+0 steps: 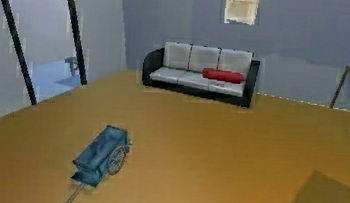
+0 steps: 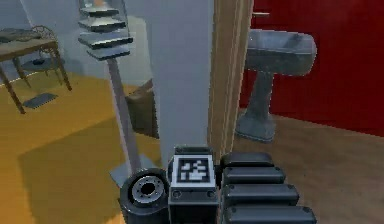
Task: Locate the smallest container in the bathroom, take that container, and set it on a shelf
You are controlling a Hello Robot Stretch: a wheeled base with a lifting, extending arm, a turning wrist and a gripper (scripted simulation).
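Observation:
The arm's dark bar (image 2: 255, 190) rises from the bottom edge of the arm side view, drawn in short, with a white marked square (image 2: 192, 168) at its end. Left of the square sits the gripper's (image 2: 145, 196) dark round body. Its far end cannot be made out, so I cannot tell whether it holds anything. Beyond a wooden door frame (image 2: 230, 70) on the arm side view's right is a room with a red wall (image 2: 340, 50) and a grey pedestal sink (image 2: 280, 55).
A grey stand with stacked tiers (image 2: 105, 35) rises on a pole just past the arm. A wooden table (image 2: 25, 50) stands at upper left. Ahead lie orange floor, a blue cart (image 1: 103, 154), a dark sofa (image 1: 200, 73) with a red cushion (image 1: 222, 75), and table legs (image 1: 349, 94).

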